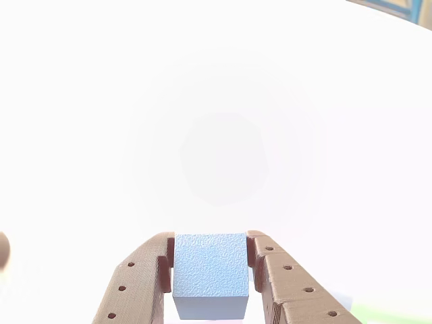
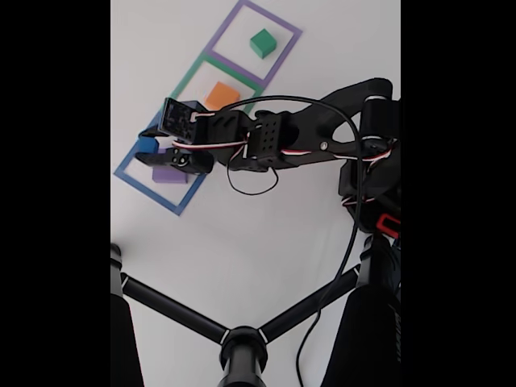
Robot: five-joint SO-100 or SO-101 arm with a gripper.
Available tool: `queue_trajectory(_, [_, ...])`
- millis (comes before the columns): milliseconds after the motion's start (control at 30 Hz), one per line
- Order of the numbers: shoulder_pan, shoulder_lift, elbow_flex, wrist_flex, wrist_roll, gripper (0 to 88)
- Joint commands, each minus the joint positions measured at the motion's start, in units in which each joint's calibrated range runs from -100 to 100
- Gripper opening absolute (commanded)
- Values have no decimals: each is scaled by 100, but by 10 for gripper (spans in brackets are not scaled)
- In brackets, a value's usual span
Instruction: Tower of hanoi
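Blue cube (image 1: 210, 268): sits between the two brown fingers (image 1: 138, 283) of the pincer (image 1: 210, 260) in the other view, both side faces touching the pads; in the fixed view the same cube (image 2: 146, 144) shows at the pincer's tip.
Pincer state: closed down to the cube's width and gripping it; no gap visible on either side.
Lifted or resting: cannot tell; the surface beneath is washed out white in the other view.
Purple block (image 2: 169, 174): just beside the pincer (image 2: 158, 145), inside the blue-outlined square (image 2: 137, 182) on the worktop (image 2: 266, 234).
Orange block (image 2: 221, 95): behind the pincer, in the green-outlined square (image 2: 192, 74), apart from it.
Green cube (image 2: 261, 43): farthest from the pincer, in the purple-outlined square (image 2: 284, 55).
Progress (judgement): blocks are spread one per square, with the blue cube in hand over the purple block's square. No finished stack is visible in any square, so most of the transfer appears to remain.
Remaining (judgement): set down the blue cube, then gather the others into one ordered stack.
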Motion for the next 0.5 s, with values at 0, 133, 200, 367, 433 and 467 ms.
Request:
queue_trajectory(0, [131,-1051,-735,1492,59,25])
queue_trajectory(133, [323,-1584,-1453,2990,59,25])
queue_trajectory(200, [448,-1778,-1908,3799,59,25])
queue_trajectory(367, [831,-2020,-3171,5548,59,25])
queue_trajectory(433, [1023,-2036,-3762,6277,59,25])
queue_trajectory(467, [1109,-2036,-4062,6593,59,25])
